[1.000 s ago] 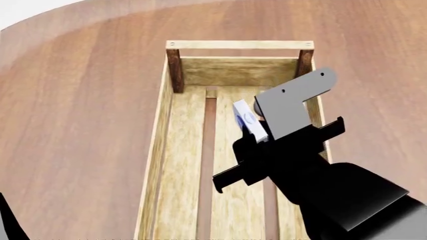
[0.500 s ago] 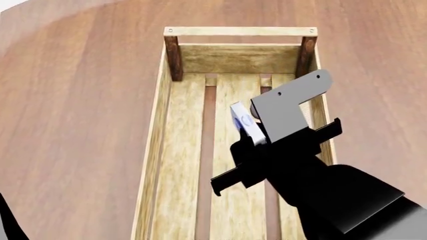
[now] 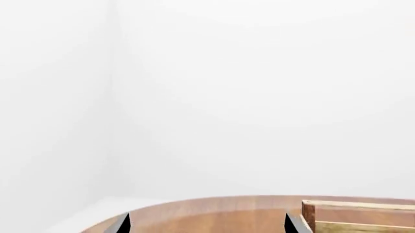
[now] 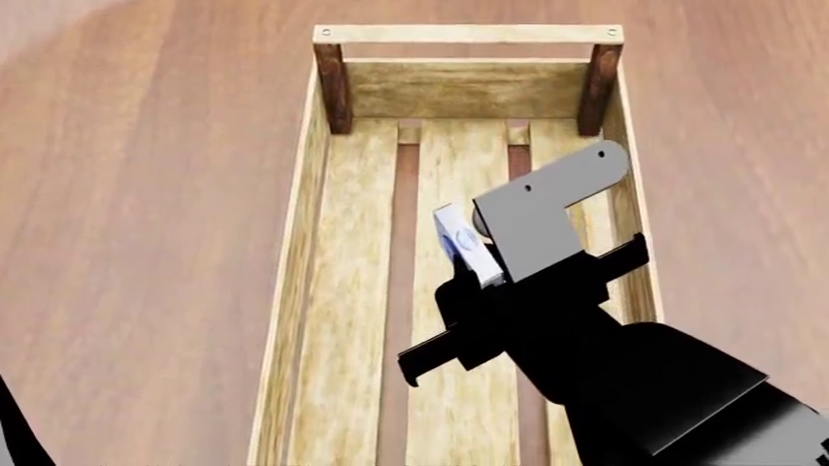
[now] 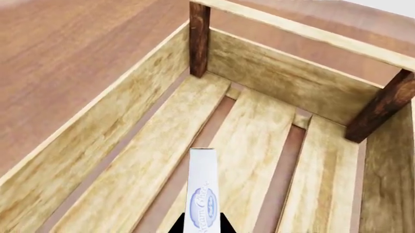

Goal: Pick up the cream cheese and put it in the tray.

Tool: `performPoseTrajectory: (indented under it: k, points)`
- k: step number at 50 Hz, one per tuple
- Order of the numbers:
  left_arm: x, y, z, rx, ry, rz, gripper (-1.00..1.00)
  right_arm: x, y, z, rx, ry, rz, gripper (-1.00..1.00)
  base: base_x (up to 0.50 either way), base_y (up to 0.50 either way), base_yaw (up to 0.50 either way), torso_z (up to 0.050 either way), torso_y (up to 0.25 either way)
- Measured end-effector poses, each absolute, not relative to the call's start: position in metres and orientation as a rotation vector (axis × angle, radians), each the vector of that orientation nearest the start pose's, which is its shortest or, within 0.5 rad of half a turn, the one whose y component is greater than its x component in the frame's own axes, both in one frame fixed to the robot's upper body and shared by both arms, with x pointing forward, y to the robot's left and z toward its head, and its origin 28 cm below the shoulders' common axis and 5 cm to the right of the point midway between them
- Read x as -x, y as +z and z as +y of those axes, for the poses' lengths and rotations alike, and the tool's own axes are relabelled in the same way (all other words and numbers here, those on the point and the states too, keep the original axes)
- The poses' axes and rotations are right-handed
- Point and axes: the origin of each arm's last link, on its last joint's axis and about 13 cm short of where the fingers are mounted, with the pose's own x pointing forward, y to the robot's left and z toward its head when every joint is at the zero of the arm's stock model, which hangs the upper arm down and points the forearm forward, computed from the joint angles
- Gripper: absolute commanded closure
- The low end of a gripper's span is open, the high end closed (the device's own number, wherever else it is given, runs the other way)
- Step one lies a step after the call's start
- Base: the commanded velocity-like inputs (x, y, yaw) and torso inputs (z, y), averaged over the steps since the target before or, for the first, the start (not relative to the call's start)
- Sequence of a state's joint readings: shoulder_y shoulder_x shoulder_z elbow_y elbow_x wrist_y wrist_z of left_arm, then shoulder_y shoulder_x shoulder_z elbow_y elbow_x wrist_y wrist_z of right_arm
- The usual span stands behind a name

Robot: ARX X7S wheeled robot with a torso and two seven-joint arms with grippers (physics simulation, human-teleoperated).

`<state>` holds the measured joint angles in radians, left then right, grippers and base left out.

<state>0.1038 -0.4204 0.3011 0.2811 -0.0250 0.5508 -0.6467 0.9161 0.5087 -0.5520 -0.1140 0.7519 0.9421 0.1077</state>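
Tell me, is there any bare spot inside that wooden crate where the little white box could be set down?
Yes. The tray holds nothing: its slats lie bare from the far end wall by the dark corner posts toward the near end. The only crowded part is under the right hand, which grips the cream cheese above the slats toward the right wall.

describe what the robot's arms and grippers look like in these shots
The right arm is flat matte black and blocky, with angular faces and a thin black crossbar. Above it sits a grey L-shaped plate with a rounded end and two small holes. The right gripper shows two pointed black tips, and so does the left gripper. No cables or markings are visible.
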Motion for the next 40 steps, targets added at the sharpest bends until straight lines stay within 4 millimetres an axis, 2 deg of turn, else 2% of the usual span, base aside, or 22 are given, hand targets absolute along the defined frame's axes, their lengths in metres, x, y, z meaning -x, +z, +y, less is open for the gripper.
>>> performPoseTrajectory:
  k: [40]
  points:
    - [-0.1762,0.0802,0.2192,-0.025,0.169,-0.676,-1.0,-0.3167,0.1917,-0.1146,0.285,0.41,0.244,1.0,0.0,0.0,0.0,0.0,-0.054]
